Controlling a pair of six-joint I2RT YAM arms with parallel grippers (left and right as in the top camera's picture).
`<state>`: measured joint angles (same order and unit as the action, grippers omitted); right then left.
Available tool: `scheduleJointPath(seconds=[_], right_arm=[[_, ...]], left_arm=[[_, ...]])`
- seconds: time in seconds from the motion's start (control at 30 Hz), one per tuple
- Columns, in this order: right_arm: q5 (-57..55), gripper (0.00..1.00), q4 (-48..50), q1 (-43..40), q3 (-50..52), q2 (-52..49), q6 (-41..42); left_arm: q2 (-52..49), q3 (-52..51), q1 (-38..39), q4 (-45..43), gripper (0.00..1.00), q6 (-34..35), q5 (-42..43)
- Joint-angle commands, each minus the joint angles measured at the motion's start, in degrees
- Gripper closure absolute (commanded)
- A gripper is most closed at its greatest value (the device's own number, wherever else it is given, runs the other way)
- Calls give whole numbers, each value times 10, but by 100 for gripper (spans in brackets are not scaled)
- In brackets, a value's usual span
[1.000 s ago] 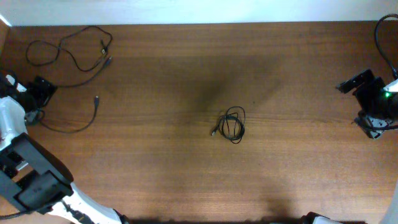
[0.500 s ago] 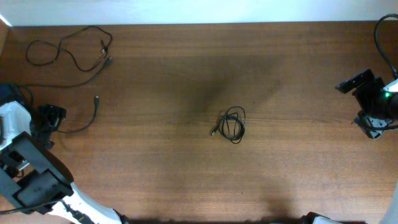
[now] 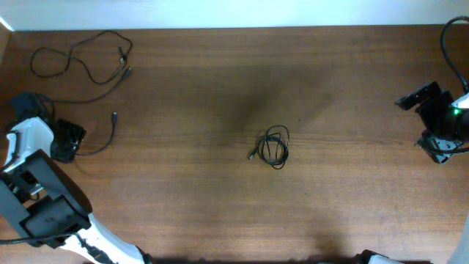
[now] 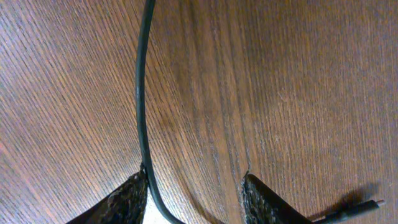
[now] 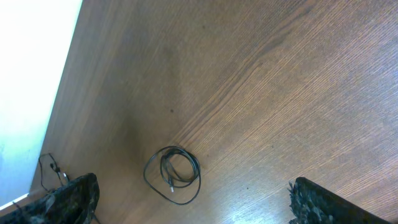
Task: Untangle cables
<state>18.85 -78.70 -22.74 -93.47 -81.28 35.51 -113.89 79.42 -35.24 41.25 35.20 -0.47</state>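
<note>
One black cable (image 3: pixel 275 147) lies coiled in a small bundle at the table's middle; it also shows in the right wrist view (image 5: pixel 174 174). A second cable (image 3: pixel 80 59) lies in wavy loops at the far left. A third cable (image 3: pixel 108 136) curves from its plug down to my left gripper (image 3: pixel 69 139). In the left wrist view this cable (image 4: pixel 140 112) runs between the open fingers (image 4: pixel 196 199), close to the left finger, and lies on the wood. My right gripper (image 3: pixel 418 97) is at the right edge, wide open and empty (image 5: pixel 193 205).
The brown wooden table (image 3: pixel 220 205) ends at a white wall along the far side. A small plug end (image 4: pixel 357 210) lies at the lower right of the left wrist view. The right arm's thick wire (image 3: pixel 448 44) loops at the far right corner.
My left gripper moved toward the near side and then right, and now straddles the end of the third cable. The coiled cable and the right arm have not moved.
</note>
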Motion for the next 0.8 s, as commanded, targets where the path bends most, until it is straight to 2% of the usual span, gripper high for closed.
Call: scheduleJointPath(seconds=[0.0, 0.23, 0.33, 0.43, 0.47, 0.6, 0.67, 0.77], right_arm=[[-7, 1, 0, -2, 3, 2, -8], [-7, 1, 0, -2, 3, 2, -8], [-7, 2, 0, -2, 3, 2, -8], [-7, 1, 0, -2, 3, 2, -8], [-7, 2, 0, -2, 3, 2, -8], [-7, 1, 0, -2, 3, 2, -8], [-7, 1, 0, -2, 3, 2, -8], [-7, 1, 0, -2, 3, 2, -8]], left_arm=[[3, -7, 0, 7, 44, 23, -26], [3, -26, 0, 8, 49, 30, -33], [3, -66, 0, -33, 54, 30, -35], [3, -82, -1, -67, 65, 29, -35], [3, -82, -1, -77, 72, 30, -34], [3, -82, 0, -116, 85, 29, -4], [3, -82, 0, -148, 91, 25, 45], [3, -82, 0, -197, 93, 22, 96]])
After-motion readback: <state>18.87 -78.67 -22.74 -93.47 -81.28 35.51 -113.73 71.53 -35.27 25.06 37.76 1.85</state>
